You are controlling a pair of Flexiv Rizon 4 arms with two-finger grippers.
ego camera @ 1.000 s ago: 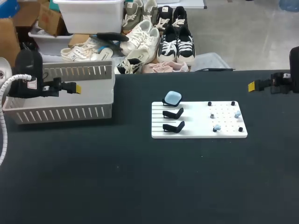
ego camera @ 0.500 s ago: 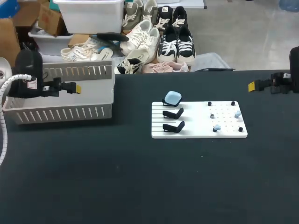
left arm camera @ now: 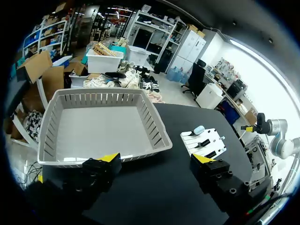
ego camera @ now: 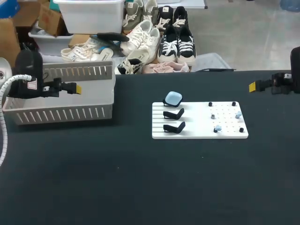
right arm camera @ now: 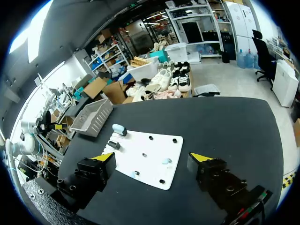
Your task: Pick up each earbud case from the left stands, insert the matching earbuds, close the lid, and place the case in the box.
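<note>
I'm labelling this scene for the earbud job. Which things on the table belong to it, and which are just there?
For the job: blue earbud case, two blue earbuds, white board, grey basket.
Just there: two empty black stands, black corner pegs.

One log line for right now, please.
left gripper open at basket | right gripper open | blue case on far stand | earbuds on board

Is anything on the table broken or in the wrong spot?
Nothing looks broken, spilled or askew. The board lies flat, and a blue case sits on the farthest stand. The only odd bit: the other two stands are bare.
</note>
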